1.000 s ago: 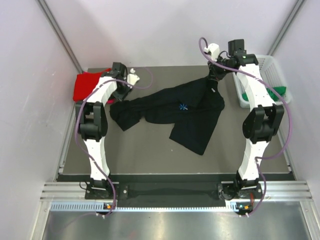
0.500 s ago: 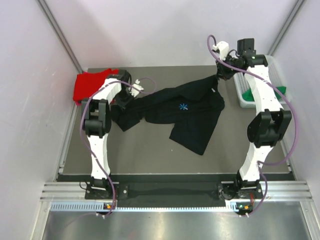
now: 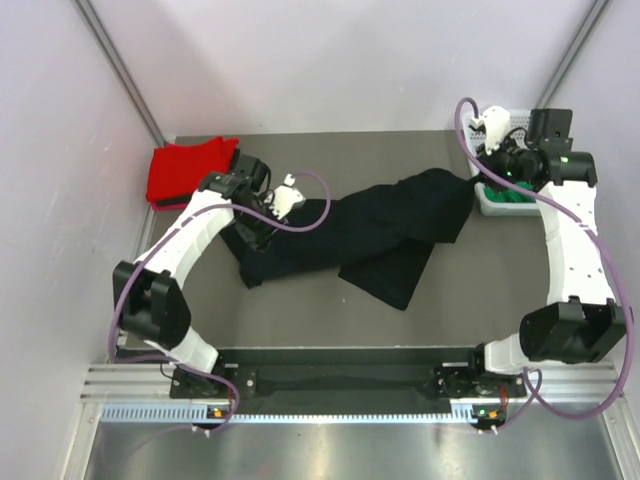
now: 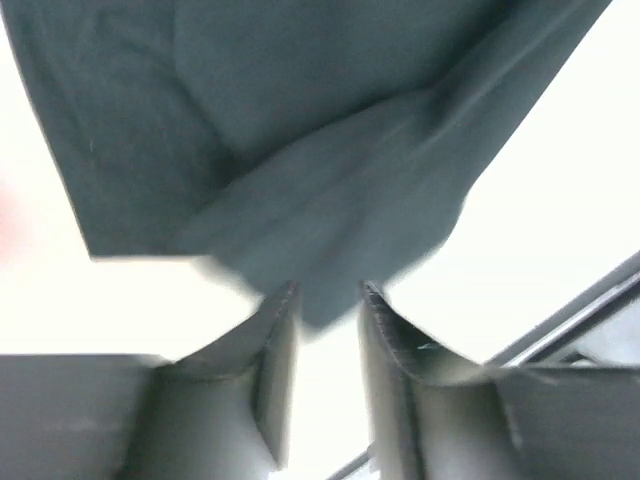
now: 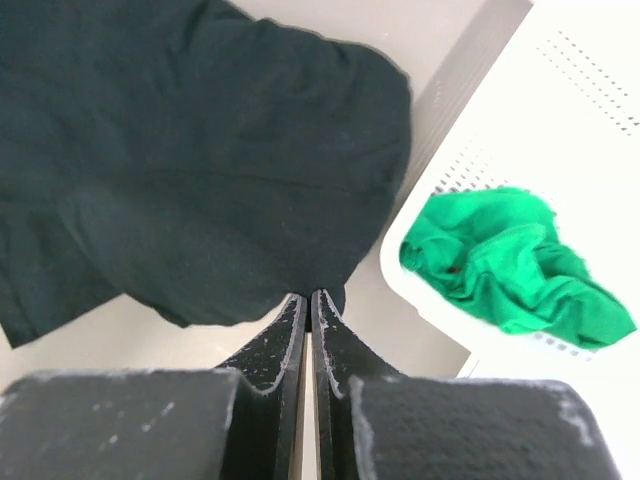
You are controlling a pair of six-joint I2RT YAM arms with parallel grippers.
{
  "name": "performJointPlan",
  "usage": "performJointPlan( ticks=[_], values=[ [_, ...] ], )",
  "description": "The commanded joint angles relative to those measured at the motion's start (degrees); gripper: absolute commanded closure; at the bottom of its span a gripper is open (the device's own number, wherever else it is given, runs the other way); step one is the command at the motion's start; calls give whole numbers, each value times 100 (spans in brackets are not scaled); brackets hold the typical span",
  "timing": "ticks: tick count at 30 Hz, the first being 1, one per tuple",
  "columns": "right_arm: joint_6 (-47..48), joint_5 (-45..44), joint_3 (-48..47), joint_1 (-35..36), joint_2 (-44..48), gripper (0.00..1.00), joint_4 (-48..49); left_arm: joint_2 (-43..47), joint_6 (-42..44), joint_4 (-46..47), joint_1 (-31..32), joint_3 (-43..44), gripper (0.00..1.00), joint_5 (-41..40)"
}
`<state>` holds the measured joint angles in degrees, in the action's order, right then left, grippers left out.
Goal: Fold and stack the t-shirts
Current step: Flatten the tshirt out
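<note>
Left gripper [image 4: 322,312]: narrow, empty above one end of black t-shirt [image 3: 370,225]. Right gripper [image 5: 309,300]: pinched tight on the opposite end. Shirt hanging from right gripper only, rest on the table, bunched. Green t-shirt [image 5: 510,275] in basket [image 5: 590,90], beside right gripper.

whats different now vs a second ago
The right gripper swung right toward the basket, dragging the black shirt along. The left gripper moved toward the middle, open above its other end. The cloth is now bunched narrower. The red shirt and green shirt stayed put.
</note>
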<state>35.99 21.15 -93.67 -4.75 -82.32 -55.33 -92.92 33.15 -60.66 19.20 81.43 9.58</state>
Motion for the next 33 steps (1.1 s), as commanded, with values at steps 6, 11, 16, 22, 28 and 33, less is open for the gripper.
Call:
performJointPlan(
  ticks=[6,11,16,22,28,33],
  values=[
    [-22,214,-300,-26,-741,100,-39,-76,113,195,-250,277,49,-483],
    [-48,398,-652,-17,-1127,100,-101,54,516,116,-259,-80,53,-239],
    [-153,443,-548,27,-1154,100,4,73,667,-190,-198,-189,51,86],
    [-162,452,-635,62,-1277,100,14,-182,746,-526,110,-320,51,228],
    [-180,452,-705,97,-1330,100,22,-472,772,-289,251,-584,48,-35],
    [-189,443,-705,106,-1330,100,31,-902,640,81,330,-427,48,-562]
  ],
)
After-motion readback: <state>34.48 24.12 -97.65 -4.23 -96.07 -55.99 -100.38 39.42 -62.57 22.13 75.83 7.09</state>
